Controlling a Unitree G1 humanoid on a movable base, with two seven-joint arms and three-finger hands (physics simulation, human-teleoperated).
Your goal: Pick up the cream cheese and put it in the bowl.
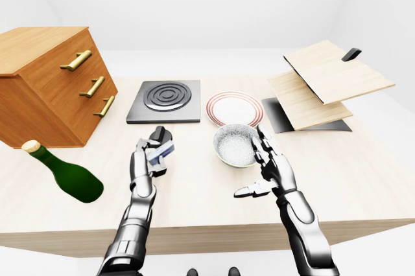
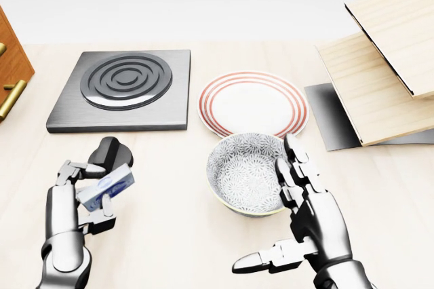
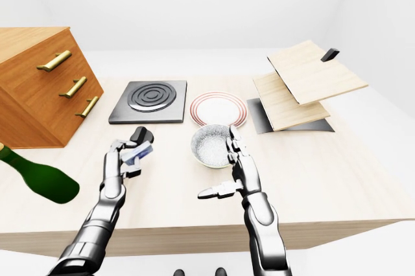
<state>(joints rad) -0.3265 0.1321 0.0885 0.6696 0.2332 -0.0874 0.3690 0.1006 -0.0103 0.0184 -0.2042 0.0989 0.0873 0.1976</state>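
Observation:
The cream cheese (image 2: 108, 188), a small blue and white box, is held tilted above the table at the lower left of the head view. My left hand (image 2: 88, 193) is shut on it, fingers wrapped over its top and thumb below. The patterned grey bowl (image 2: 224, 174) sits in the lower middle, to the right of the box. My right hand (image 2: 288, 218) stands open at the bowl's right rim, fingers upright and thumb pointing left, holding nothing.
A black knob (image 2: 112, 150) lies just above my left hand. A square stove plate (image 2: 122, 89) and a red-ringed plate (image 2: 252, 104) lie above the bowl. Wooden boards (image 2: 380, 65) lean at right. A drawer chest (image 1: 45, 81) and green bottle (image 1: 68, 175) stand left.

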